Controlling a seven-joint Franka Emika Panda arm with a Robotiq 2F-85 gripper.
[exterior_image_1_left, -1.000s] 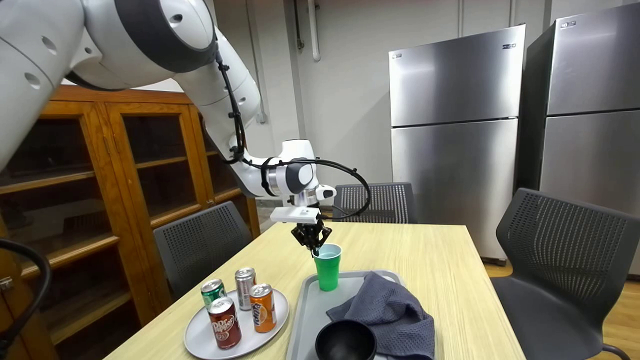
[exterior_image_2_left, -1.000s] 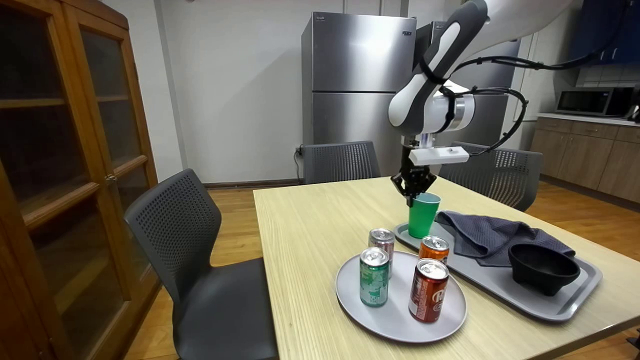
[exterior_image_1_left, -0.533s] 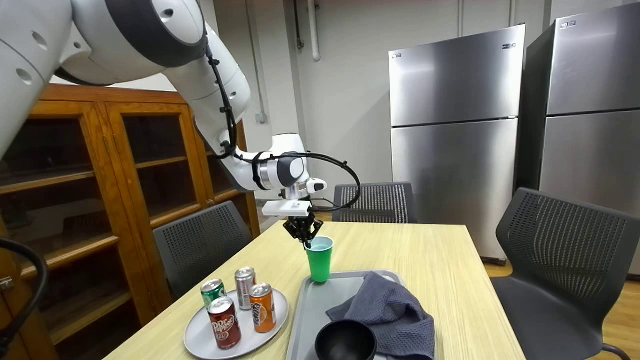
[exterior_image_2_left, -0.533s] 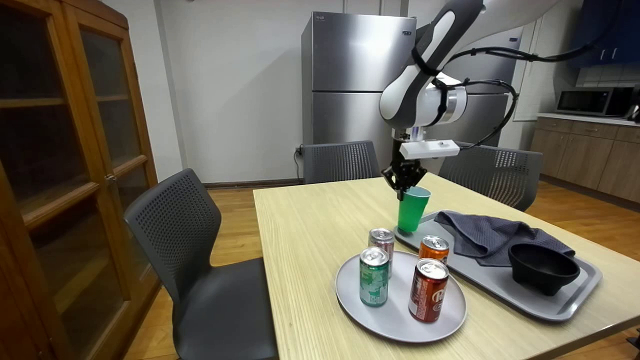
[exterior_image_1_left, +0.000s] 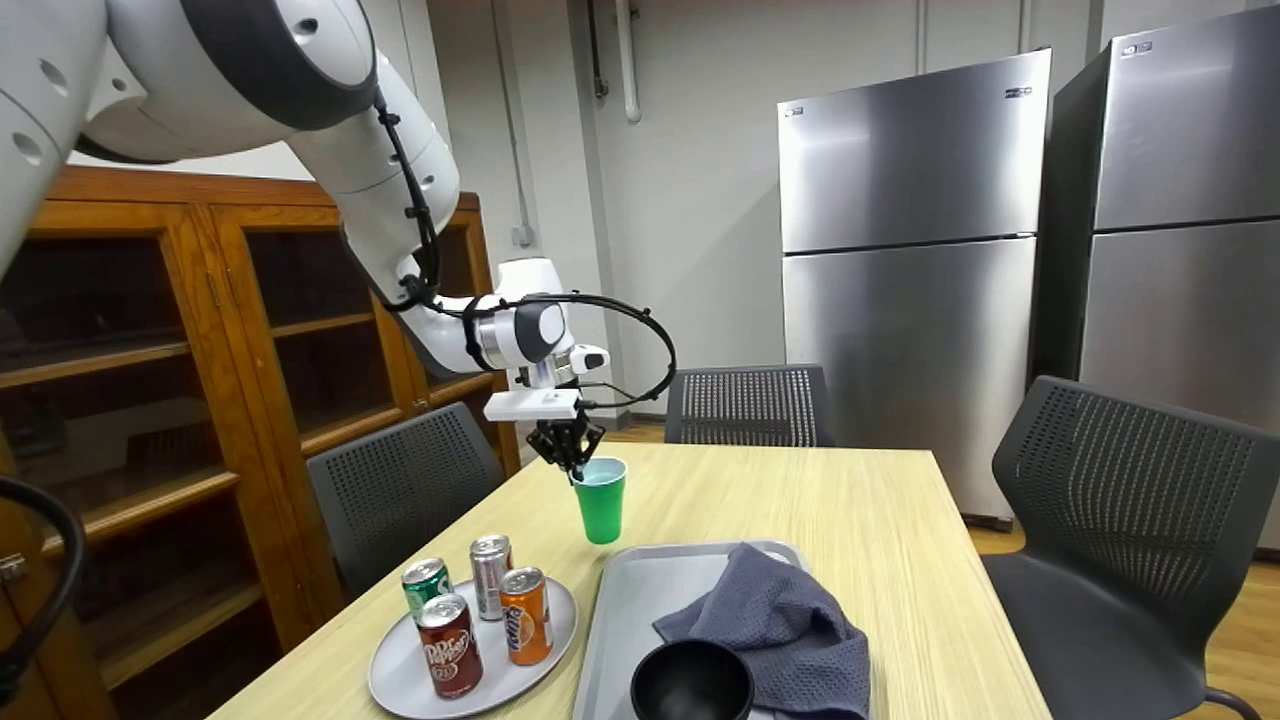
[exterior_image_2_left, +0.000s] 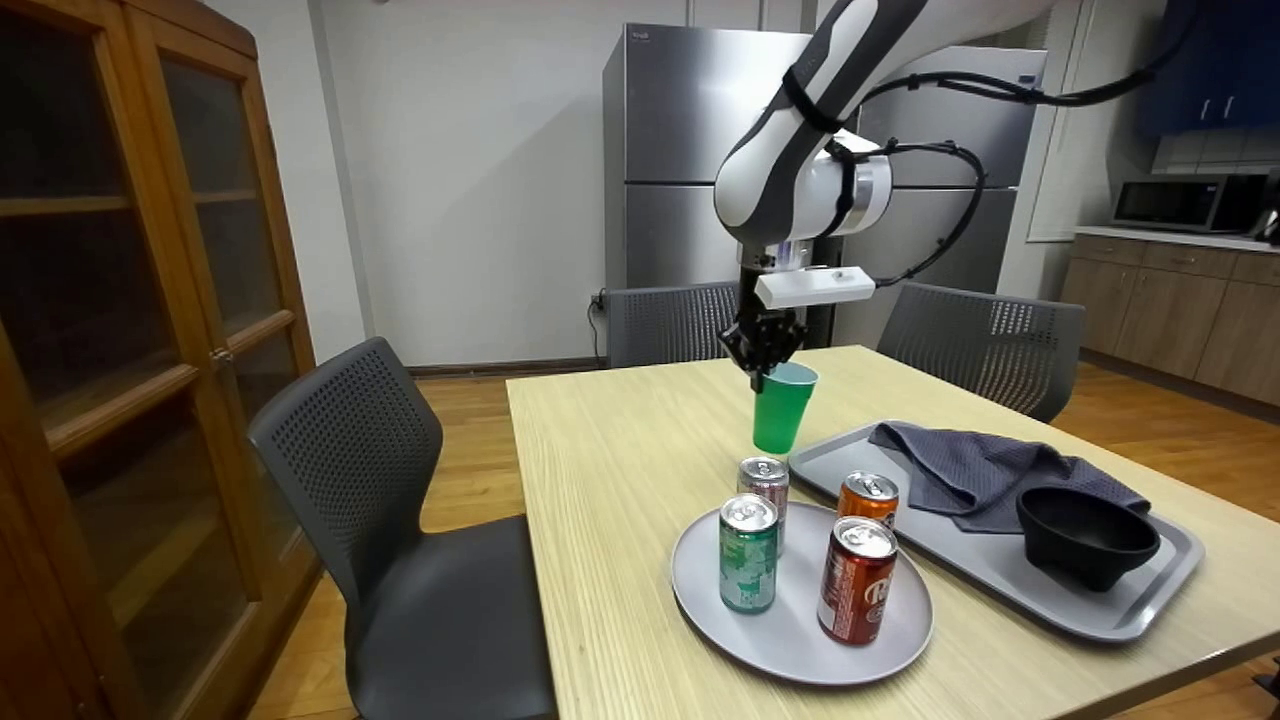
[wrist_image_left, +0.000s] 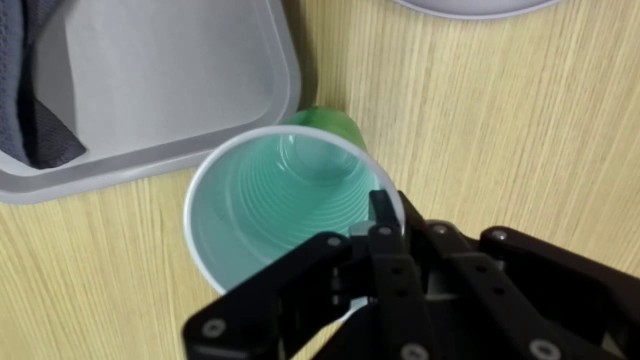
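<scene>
My gripper is shut on the rim of a green plastic cup. In the wrist view one fingertip of the gripper is inside the cup and one outside, with the pale rim pinched between them. The inside of the cup is pale green, and no object shows in it. In an exterior view the cup hangs slightly tilted below the gripper and appears to be above the table, beyond the silver can. The cup's base is close to the corner of the grey tray in the wrist view.
The grey tray holds a dark blue-grey cloth and a black bowl. A round grey plate beside it carries several soda cans, among them a green can and a Dr Pepper can. Chairs surround the wooden table.
The gripper has carried the cup from above the tray's end off past its edge, leftward in both exterior views and slightly higher in the picture. The tray, cloth, bowl, plate and cans have not moved.
</scene>
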